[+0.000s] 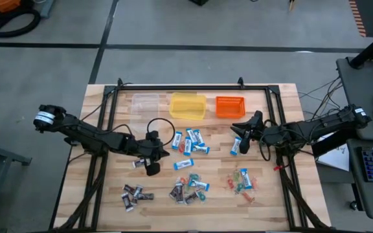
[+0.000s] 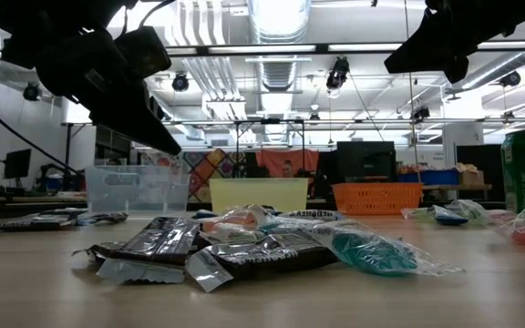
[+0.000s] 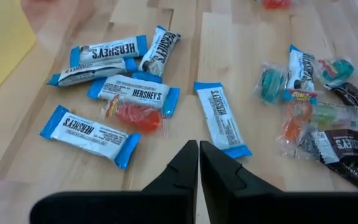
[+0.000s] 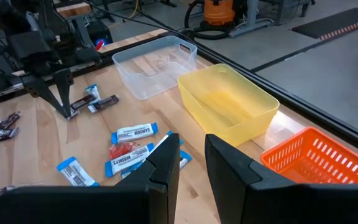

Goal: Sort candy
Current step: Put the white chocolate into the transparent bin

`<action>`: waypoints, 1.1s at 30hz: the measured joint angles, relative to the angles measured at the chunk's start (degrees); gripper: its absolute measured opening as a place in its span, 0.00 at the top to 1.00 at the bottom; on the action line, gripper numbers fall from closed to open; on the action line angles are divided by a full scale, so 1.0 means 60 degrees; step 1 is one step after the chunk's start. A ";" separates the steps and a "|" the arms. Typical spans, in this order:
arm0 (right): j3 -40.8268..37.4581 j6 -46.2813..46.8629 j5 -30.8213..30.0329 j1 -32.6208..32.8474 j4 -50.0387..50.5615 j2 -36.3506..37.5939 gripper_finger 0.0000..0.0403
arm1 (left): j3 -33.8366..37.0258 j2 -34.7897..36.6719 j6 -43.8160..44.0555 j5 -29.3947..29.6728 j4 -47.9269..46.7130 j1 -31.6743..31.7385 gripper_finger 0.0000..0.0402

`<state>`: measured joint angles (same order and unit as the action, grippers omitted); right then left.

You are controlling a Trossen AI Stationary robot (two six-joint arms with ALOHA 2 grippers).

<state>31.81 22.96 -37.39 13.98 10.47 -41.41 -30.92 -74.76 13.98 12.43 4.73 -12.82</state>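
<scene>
On the wooden table (image 1: pixel 109 103) the clear tub (image 1: pixel 144 103), yellow tub (image 1: pixel 188 105) and orange basket (image 1: pixel 230 106) line the far edge, the candy (image 1: pixel 190 144) lies scattered mid-table, the left gripper (image 1: pixel 153 169) is pinched closed and empty beside two dark bars (image 4: pixel 95 103), and the right gripper (image 1: pixel 241 131), slightly parted, holds nothing.

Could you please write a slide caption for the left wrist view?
Shut left pincer above the wooden table, facing scattered blue-and-white candy bars.

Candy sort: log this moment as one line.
left gripper: shut, empty, over the table | right gripper: holding nothing, near orange basket | candy: on table | yellow tub: empty
</scene>
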 joint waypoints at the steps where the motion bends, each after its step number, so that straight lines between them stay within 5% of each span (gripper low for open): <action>1: 0.0000 0.0000 0.0000 0.0000 -0.0002 0.0000 0.83 | 0.0000 0.0000 -0.0005 -0.0023 0.0004 -0.0006 1.00; 10: 0.0000 0.0000 -0.0004 0.0000 -0.0001 0.0000 0.83 | 0.0000 -0.0008 0.0131 -0.0748 0.0329 -0.0038 1.00; 16: 0.0000 0.0000 -0.0007 -0.0004 -0.0002 -0.0004 0.83 | 0.0000 -0.0822 0.0004 -0.0992 0.1904 -0.0491 0.97; 28: 0.0000 0.0000 -0.0007 -0.0003 -0.0002 -0.0011 0.83 | -0.0040 -0.3576 0.0358 0.0632 0.4163 -0.0583 0.59; 33: 0.0000 0.0004 -0.0007 0.0000 -0.0002 -0.0011 0.83 | -0.0040 -0.4407 0.0409 0.0597 0.5373 -0.0638 0.48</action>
<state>31.81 22.98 -37.43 13.98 10.46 -41.47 -31.16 -101.20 16.43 16.01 36.97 -16.65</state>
